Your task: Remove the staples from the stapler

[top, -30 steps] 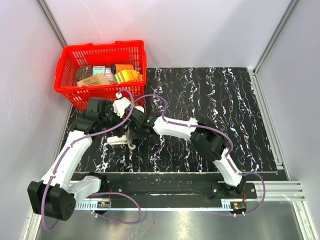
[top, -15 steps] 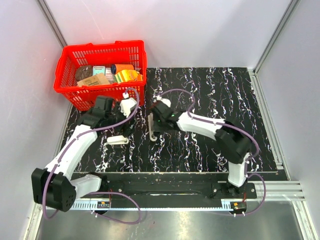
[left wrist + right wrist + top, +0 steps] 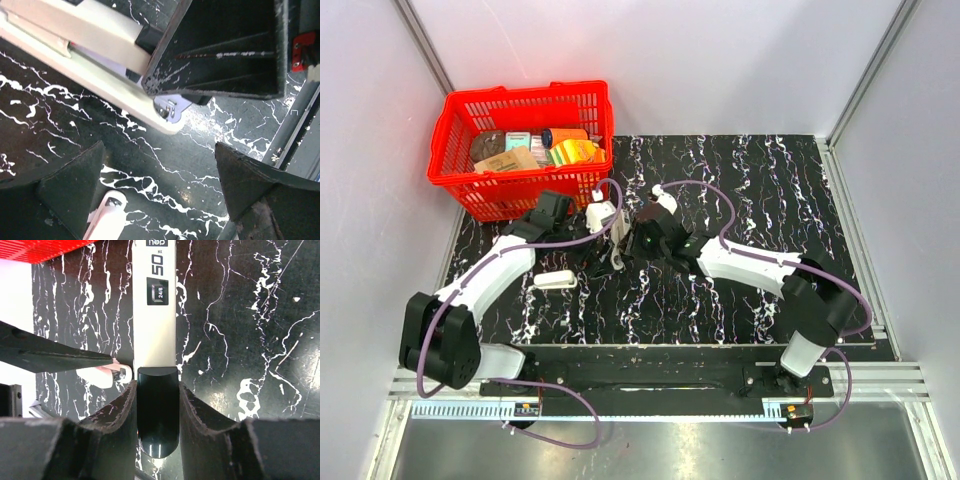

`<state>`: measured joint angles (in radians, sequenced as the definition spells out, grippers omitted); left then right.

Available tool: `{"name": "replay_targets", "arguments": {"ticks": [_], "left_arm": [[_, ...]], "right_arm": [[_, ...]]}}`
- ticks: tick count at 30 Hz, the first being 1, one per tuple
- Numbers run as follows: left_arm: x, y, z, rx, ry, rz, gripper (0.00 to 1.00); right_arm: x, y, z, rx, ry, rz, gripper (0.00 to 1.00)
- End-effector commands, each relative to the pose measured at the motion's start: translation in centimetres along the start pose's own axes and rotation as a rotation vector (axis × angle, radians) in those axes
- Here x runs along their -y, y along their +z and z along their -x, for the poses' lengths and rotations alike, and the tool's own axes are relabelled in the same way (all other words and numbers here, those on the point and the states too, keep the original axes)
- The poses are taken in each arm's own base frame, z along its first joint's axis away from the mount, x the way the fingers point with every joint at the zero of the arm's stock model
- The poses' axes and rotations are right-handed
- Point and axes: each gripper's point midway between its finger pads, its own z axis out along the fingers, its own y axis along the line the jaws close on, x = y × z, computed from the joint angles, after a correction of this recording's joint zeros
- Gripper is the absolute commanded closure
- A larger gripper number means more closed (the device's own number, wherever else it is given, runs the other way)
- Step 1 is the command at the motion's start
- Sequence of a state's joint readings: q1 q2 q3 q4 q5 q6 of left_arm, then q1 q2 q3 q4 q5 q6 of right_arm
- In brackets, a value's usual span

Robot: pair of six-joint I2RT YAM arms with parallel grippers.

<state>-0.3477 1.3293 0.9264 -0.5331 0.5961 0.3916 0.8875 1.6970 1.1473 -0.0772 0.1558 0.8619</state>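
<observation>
right claw [image 3: 157, 410] clamped on the stapler [image 3: 154, 330] by its black tail, left claw [image 3: 160, 192] wide open, empty: hold tail steady, close left squarely on white body.

The right gripper [image 3: 640, 236] has swung away from the white piece [image 3: 555, 280], where it hung a second ago, and now sits further right and further up the table. The stapler [image 3: 618, 250] clamped in it has travelled along and in the last half second slides a little back to the left. The right arm's elbow has moved far out to the right, so the arm now lies more sharply bent. The left gripper [image 3: 598, 250] has left the front of the red basket [image 3: 500, 200] and moved right, and its spread fingers now flank the stapler's end.
</observation>
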Motion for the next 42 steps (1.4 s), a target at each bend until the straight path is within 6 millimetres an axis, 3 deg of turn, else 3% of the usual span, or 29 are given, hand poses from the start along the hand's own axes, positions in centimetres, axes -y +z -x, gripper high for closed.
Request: {"name": "replay_targets", "arguments": {"ticks": [1,8,12,19,26,35,38,42], "left_arm": [[0.1,1.0,1.5,0.065,0.063,-0.058,0.03],[-1.0,2.4,-0.1,0.036,0.083,-0.043,0.04],[-2.0,2.8,-0.3,0.03,0.091,-0.023,0.21],[-3.1,2.3,0.5,0.068,0.096,0.012,0.5],[-4.1,2.2,-0.1,0.05,0.116,0.054,0.62],[-7.2,2.6,-0.5,-0.003,0.186,0.164,0.64],[-6.8,2.8,-0.3,0.0,0.167,0.133,0.63],[-4.4,2.9,-0.4,-0.01,0.095,0.013,0.42]], "right_arm": [[-6.0,-2.6,4.2,0.127,0.103,0.211,1.0],[-7.0,-3.5,4.2,0.115,0.14,0.268,1.0],[-7.3,-3.6,3.3,0.086,0.148,0.286,1.0],[-6.0,-3.2,1.2,0.026,0.145,0.271,1.0],[-3.1,-3.0,-1.8,-0.041,0.122,0.225,1.0],[1.3,-4.2,-4.7,-0.101,0.009,0.143,1.0],[1.9,-4.5,-4.5,-0.084,0.009,0.128,1.0],[1.3,-4.5,-3.1,-0.033,0.019,0.126,1.0]]}}
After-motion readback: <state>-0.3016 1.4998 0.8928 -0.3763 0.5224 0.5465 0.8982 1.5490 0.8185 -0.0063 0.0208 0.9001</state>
